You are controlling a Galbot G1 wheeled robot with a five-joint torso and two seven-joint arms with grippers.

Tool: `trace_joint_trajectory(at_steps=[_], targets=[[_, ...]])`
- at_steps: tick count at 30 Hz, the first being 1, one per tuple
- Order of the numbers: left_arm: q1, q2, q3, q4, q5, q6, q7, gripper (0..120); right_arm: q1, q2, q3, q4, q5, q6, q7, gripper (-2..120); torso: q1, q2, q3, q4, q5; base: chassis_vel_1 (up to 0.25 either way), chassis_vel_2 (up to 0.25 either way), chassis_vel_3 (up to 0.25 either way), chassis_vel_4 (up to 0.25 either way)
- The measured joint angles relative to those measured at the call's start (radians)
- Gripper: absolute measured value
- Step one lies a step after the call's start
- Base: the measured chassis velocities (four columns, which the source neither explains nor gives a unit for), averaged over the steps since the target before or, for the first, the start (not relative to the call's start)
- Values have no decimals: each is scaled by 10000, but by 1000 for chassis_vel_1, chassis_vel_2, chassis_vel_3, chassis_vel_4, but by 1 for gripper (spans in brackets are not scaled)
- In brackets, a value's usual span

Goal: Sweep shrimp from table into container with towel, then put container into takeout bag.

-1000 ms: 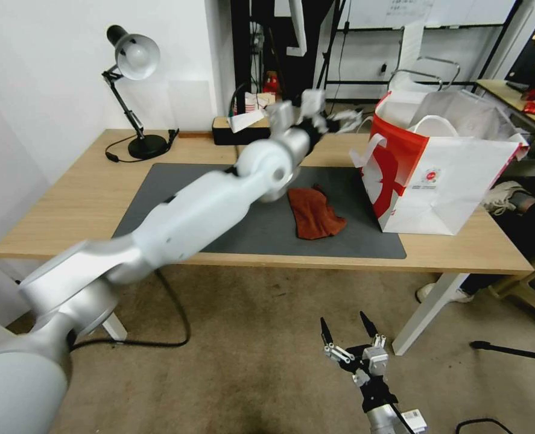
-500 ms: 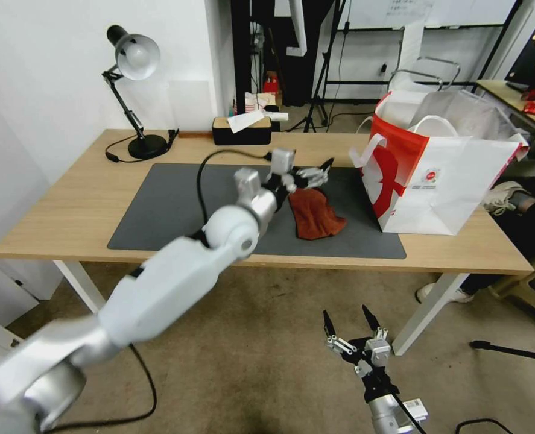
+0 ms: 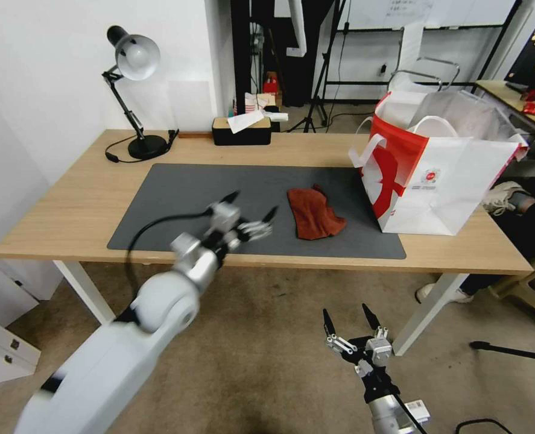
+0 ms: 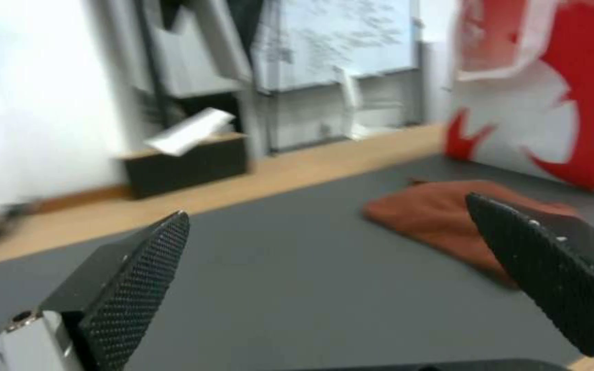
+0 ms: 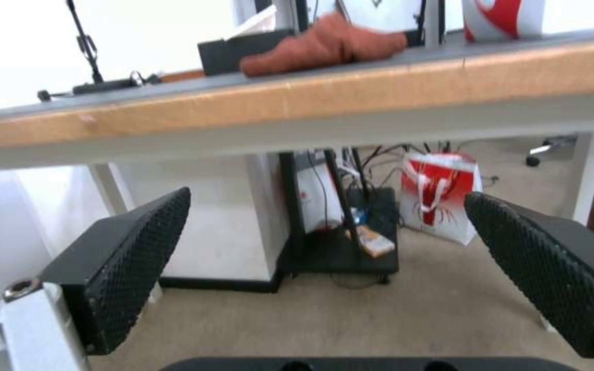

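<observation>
Left pincer [image 3: 252,212] hangs low over the near edge of the dark grey mat [image 3: 177,205], fingers spread wide, nothing between them. In the left wrist view the two black textured fingertips [image 4: 132,278] stand well apart with bare mat between.

Towel [image 3: 314,213] lies crumpled on the mat, right of the left pincer and apart from it, just left of the takeout bag [image 3: 442,175]. Not gripped by anything.

Takeout bag stands upright at the right end of the desk [image 3: 68,205], mouth open, white loop handles up, red panel facing left. Its inside is hidden from the head camera.

Right pincer [image 3: 350,323] is parked below the desk's near edge, over the carpet, fingers wide open and empty. Its wrist camera looks up at the underside of the desk edge, with the towel showing above it.

No shrimp pile and no white container can be found on the desktop. Far side of the desk holds a lamp [image 3: 131,90] at the left and a black tissue box [image 3: 241,129] near the middle.

Progress, as a judgement: with shrimp and container absent from the desk, towel put down and both pincers empty, the sweeping and bagging look done; the container is probably inside the bag, though that cannot be confirmed. Little or nothing seems left.
</observation>
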Motion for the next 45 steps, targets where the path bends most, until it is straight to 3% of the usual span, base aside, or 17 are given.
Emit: trace_joint_trajectory(at_steps=[2, 3, 4, 5, 6, 8, 9, 11, 12, 15, 21, 22, 30, 45], targets=[[1536, -470, -900, -654, 646, -372, 5, 100, -303, 43, 87, 209, -284, 171, -1, 100, 2, 0, 1, -6, -10, 0, 0, 0, 0], [1536, -470, -900, -654, 646, -372, 5, 100, -303, 43, 87, 209, -284, 171, -1, 100, 2, 0, 1, -6, -10, 0, 0, 0, 0], [2996, -971, -1664, -1045, 1212, -912, 98, 100, -562, 109, 151, 365, -598, 424, 29, 100, -1, 2, 0, 7, -6, 0, 0, 0, 0], [3887, -1282, -2120, -967, 1501, -1392, 159, 100, -485, 120, 130, 374, -675, 443, 146, 100, -4, 3, -2, 4, 3, 0, 0, 0, 0], [3887, -1282, -2120, -967, 1501, -1392, 159, 100, -485, 120, 130, 374, -675, 443, 146, 100, -4, 3, -2, 4, 3, 0, 0, 0, 0], [4603, -1588, -2591, -383, 1883, -2076, 180, 100, -63, 125, 46, 241, -676, 378, 420, 100, -1, 1, 1, 7, -6, 0, 0, 0, 0], [4603, -1588, -2591, -383, 1883, -2076, 180, 100, -63, 125, 46, 241, -676, 378, 420, 100, -1, 1, 1, 7, -6, 0, 0, 0, 0], [4853, -1765, -2914, 35, 2359, -2878, 175, 100, 34, 164, 49, 259, -717, 372, 688, 100, 4, -1, 2, -1, -5, 0, 0, 0, 0], [4853, -1765, -2914, 35, 2359, -2878, 175, 100, 34, 164, 49, 259, -717, 372, 688, 100, 4, -1, 2, -1, -5, 0, 0, 0, 0], [5045, -2057, -3156, 292, 2844, -3706, 162, 100, -82, 214, 153, 453, -878, 532, 922, 100, 2, 1, 1, 0, -3, 0, 0, 0, 0], [4905, -2265, -3136, 536, 3028, -3955, 154, 100, 35, 204, 183, 464, -903, 564, 1046, 100, 2, 0, 2, 0, -3, 0, 0, 0, 0], [4827, -2503, -3070, 705, 3188, -4130, 150, 100, 107, 179, 222, 464, -909, 586, 1114, 100, 3, -1, 2, 0, -5, 0, 0, 0, 0], [4749, -3085, -2953, 1183, 3266, -4574, 230, 100, 289, 94, 308, 443, -959, 490, 1431, 100, 3, -1, 2, 2, -3, 0, 0, 0, 0], [4595, -3246, -2824, 1587, 2877, -4843, 461, 100, 384, 3, 209, 340, -949, 206, 1422, 100, 2, -2, 2, 1, -3, 0, 0, 0, 0]])
